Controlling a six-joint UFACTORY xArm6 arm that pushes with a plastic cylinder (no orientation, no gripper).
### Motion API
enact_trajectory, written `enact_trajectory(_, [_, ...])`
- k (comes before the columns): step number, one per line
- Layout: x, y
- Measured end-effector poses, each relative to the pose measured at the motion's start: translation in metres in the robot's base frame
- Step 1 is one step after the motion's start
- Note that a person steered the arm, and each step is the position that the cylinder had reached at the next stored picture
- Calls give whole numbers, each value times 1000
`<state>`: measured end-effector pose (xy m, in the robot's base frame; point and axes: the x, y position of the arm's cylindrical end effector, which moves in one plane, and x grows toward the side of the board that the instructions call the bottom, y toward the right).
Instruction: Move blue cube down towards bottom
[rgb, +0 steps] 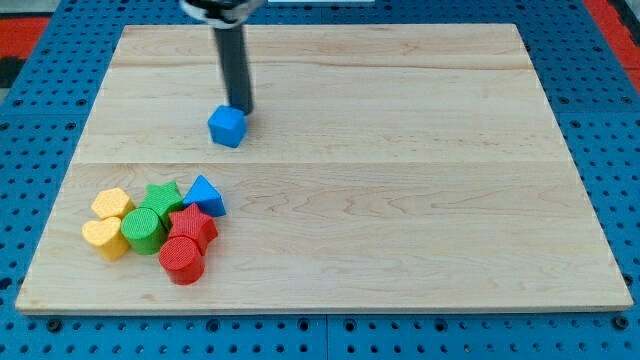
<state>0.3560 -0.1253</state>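
Note:
The blue cube (227, 126) lies on the wooden board (400, 190), left of centre in the upper half. My tip (241, 108) stands just above and to the right of the cube, touching or almost touching its top right edge. The dark rod rises from there to the view's top.
A cluster of blocks sits at the bottom left: a blue triangular block (205, 195), a green star (162, 197), a green cylinder (144, 231), a red star (192, 226), a red cylinder (182, 260), a yellow block (112, 205) and a yellow heart (104, 238).

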Motion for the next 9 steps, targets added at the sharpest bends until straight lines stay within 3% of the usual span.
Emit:
enact_trajectory(2, [10, 43])
enact_trajectory(3, [13, 36])
enact_trajectory(4, [-13, -6])
enact_trajectory(5, [-8, -49])
enact_trajectory(6, [24, -48])
enact_trajectory(7, [22, -6])
enact_trajectory(9, [55, 17])
